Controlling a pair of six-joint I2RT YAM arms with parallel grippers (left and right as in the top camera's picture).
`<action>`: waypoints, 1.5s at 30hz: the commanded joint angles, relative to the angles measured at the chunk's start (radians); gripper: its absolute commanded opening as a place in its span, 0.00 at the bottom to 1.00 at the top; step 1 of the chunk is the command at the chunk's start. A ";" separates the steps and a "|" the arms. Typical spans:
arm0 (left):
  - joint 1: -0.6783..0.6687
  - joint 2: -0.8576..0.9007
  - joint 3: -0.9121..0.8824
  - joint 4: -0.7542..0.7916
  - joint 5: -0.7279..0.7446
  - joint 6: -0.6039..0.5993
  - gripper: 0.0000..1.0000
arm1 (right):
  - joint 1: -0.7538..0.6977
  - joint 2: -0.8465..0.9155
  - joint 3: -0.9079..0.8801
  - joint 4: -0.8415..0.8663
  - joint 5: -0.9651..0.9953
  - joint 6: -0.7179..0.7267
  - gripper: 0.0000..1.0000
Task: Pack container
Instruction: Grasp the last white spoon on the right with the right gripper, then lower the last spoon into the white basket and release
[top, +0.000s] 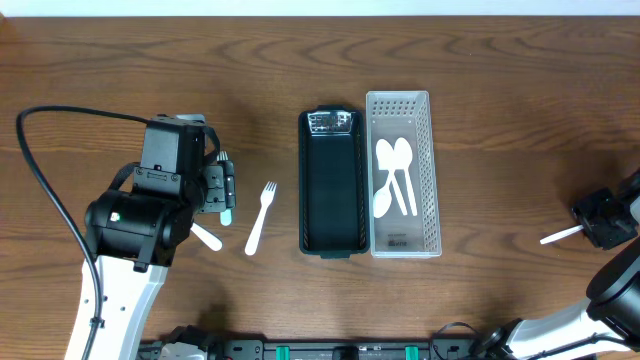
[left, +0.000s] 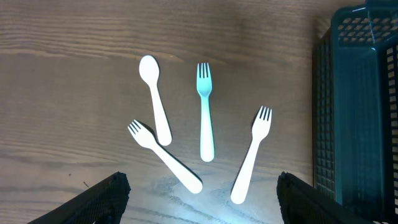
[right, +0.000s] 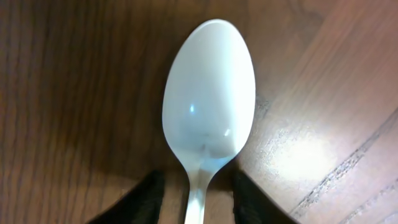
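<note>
My left gripper (top: 218, 190) (left: 202, 208) is open and empty above loose cutlery on the table. Ahead of its fingers lie a white spoon (left: 155, 99), a teal fork (left: 205, 112) and two white forks (left: 252, 155) (left: 165, 155). In the overhead view one white fork (top: 260, 217) lies clear of the arm, and the rest is mostly hidden under it. My right gripper (top: 598, 222) (right: 198, 202) is closing on the handle of a white spoon (right: 208, 106) at the far right. The clear basket (top: 430, 180) holds white spoons (top: 392, 175). The black basket (top: 332, 185) looks empty.
The two baskets stand side by side at the table's middle. The black basket's wall (left: 354, 106) is at the right edge of the left wrist view. The left arm's black cable (top: 40, 180) loops over the left side of the table.
</note>
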 joint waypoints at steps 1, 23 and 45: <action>0.004 0.003 0.011 -0.003 -0.008 -0.006 0.79 | -0.006 0.029 -0.033 -0.002 -0.044 0.005 0.26; 0.004 0.003 0.011 -0.003 -0.008 -0.006 0.79 | 0.195 -0.215 0.071 -0.116 -0.150 -0.057 0.01; 0.004 0.003 0.011 -0.003 -0.008 -0.006 0.79 | 1.113 -0.169 0.284 -0.216 0.015 -0.062 0.01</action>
